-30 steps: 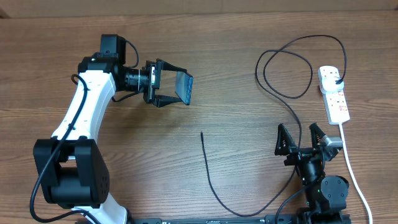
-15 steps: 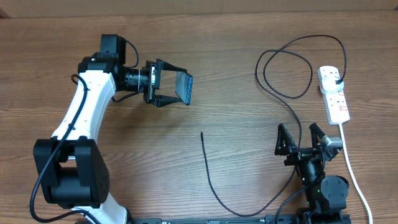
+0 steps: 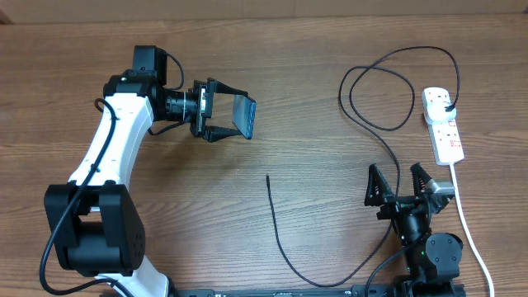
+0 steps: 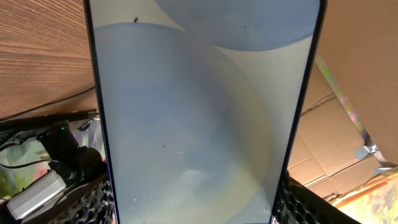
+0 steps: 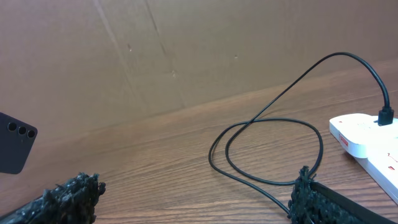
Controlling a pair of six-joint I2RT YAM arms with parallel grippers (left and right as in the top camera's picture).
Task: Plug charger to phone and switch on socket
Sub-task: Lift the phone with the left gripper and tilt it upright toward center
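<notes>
Wood-grain desk (image 3: 313, 82) with a brown cardboard panel along its rear edge. The phone (image 3: 244, 115) is held clear of the desk in the rear-left quarter. It stands on edge with its pale lit screen (image 4: 199, 112) toward the left wrist camera and its three-lens back (image 5: 15, 149) toward the right arm. The left end effector (image 3: 241, 115) pinches the phone across its long edges, one finger (image 4: 102, 199) on each side.

The charger (image 3: 273, 210) lies slack. Its free connector tip rests near the desk's centre, well apart from the phone, and the cable curves toward the front edge, then loops back toward the rear right. Its black plug (image 3: 446, 102) sits in the rear-most outlet of the white power strip (image 3: 443, 124).

The strip lies along the right edge, and its white cord (image 3: 466, 223) trails toward the front right corner. The right end effector (image 3: 399, 176) stands near the front edge, its fingers spread wide, with the cable passing between them as seen from overhead. Whether it touches them cannot be told.
</notes>
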